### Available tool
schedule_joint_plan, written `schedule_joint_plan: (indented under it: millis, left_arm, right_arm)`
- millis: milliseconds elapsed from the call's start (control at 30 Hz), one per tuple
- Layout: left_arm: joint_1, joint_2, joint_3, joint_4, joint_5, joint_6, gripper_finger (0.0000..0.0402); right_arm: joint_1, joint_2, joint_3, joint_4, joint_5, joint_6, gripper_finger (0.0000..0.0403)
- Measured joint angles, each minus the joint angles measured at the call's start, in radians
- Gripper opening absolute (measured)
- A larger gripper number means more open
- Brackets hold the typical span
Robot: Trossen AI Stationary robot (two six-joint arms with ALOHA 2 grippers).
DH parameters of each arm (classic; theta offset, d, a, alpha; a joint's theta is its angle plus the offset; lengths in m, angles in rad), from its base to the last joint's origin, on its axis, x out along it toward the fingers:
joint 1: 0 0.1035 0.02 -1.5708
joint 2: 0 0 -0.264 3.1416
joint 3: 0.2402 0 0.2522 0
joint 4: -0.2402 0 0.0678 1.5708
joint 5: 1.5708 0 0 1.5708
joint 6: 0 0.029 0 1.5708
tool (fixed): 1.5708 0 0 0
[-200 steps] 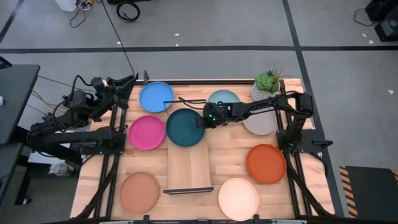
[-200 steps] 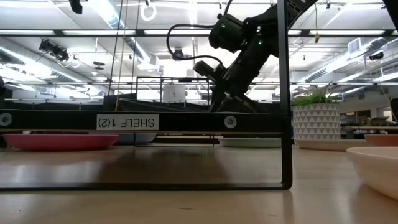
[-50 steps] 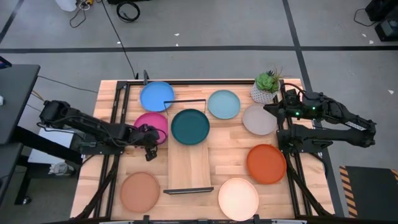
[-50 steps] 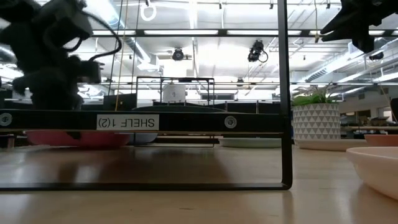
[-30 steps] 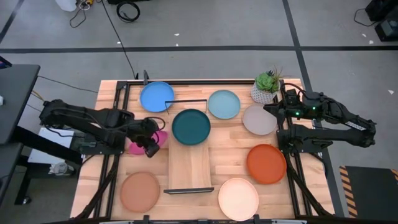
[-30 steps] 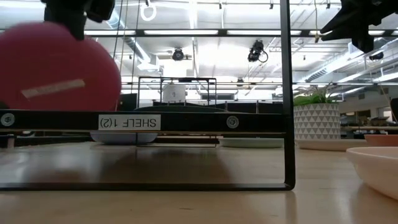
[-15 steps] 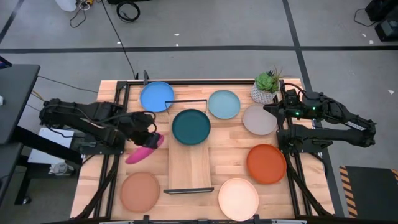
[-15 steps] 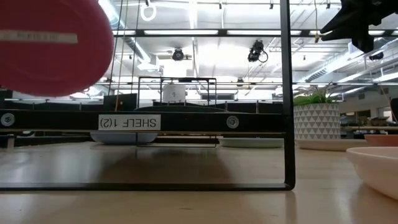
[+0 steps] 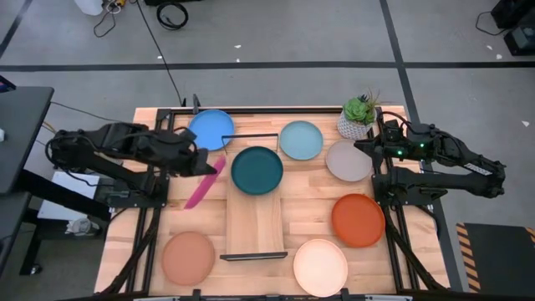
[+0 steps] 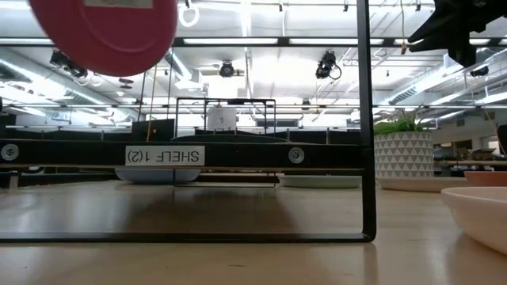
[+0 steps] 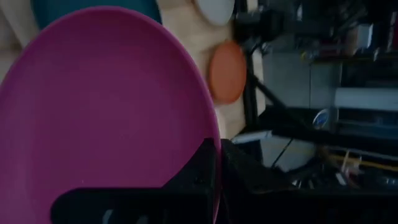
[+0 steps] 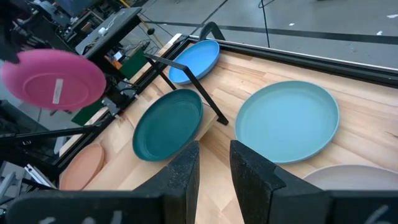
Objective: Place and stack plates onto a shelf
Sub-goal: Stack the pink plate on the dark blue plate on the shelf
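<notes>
My left gripper (image 9: 207, 165) is shut on the magenta plate (image 9: 201, 186), which is in the air left of the shelf (image 9: 255, 224). The plate shows its underside in the low view (image 10: 103, 32) and in the right wrist view (image 12: 53, 78). The teal plate (image 9: 256, 170) rests on the shelf's far end. On the table lie the bright blue (image 9: 210, 130), light blue (image 9: 301, 140), grey-beige (image 9: 349, 160), orange (image 9: 358, 219), cream (image 9: 320, 266) and terracotta (image 9: 188, 257) plates. My right gripper (image 12: 214, 177) is open, above the table's right side by the grey-beige plate. My left gripper pinches the magenta plate's rim (image 11: 214, 146) between its two fingers, one finger (image 11: 193, 183) on the inner face and the other behind the plate. It holds the rim's far end (image 9: 216, 167), coming from the table's left. The plate is lifted clear, nearly on edge, slanting down toward the near-left.
A small white plant pot (image 9: 359, 113) stands at the far right corner. Black wire frames (image 9: 253, 135) (image 9: 253, 255) rise at the shelf's two ends. Black arm mounts (image 9: 138, 196) (image 9: 401, 188) flank the table. The bare plank between the frames has free room.
My left gripper is lower and closer to the table's near edge, now holding the magenta plate. The plate has come clear of the table and tipped from flat to nearly on edge. In the low view it has climbed and shifted right.
</notes>
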Motion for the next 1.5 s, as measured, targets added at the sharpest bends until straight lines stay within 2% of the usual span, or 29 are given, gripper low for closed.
schedule_joint_plan:
  millis: [333, 467, 767, 900, 1067, 1267, 1500]
  left_arm:
    - [0.000, 0.000, 0.015, 0.001, -0.025, 0.002, 0.0014]
    - [0.000, 0.000, 0.015, 0.055, -0.057, 0.009, 0.0014]
    - [0.000, 0.036, 0.016, 0.219, -0.155, 0.176, 0.0014]
    - [0.000, 0.104, 0.016, 0.243, -0.158, 0.256, 0.0014]
    - [0.000, 0.226, 0.015, 0.269, -0.114, 0.383, 0.0014]
    - [-0.008, 0.366, 0.014, 0.383, -0.103, 0.520, 0.0015]
    - [-0.009, 0.467, 0.014, 0.464, -0.136, 0.579, 0.0016]
  right_arm:
    - [0.000, 0.000, 0.000, 0.000, 0.001, 0.000, 0.0095]
    - [0.000, 0.000, 0.000, 0.000, 0.001, 0.000, 0.0095]
    - [0.000, 0.000, 0.000, 0.000, 0.001, 0.000, 0.0095]
    - [0.000, 0.000, 0.000, 0.000, 0.002, 0.000, 0.0095]
    - [0.000, 0.000, 0.000, 0.000, 0.002, 0.000, 0.0095]
    - [0.000, 0.000, 0.000, 0.000, 0.002, 0.000, 0.0095]
    - [0.000, 0.000, 0.000, 0.001, 0.002, 0.000, 0.0095]
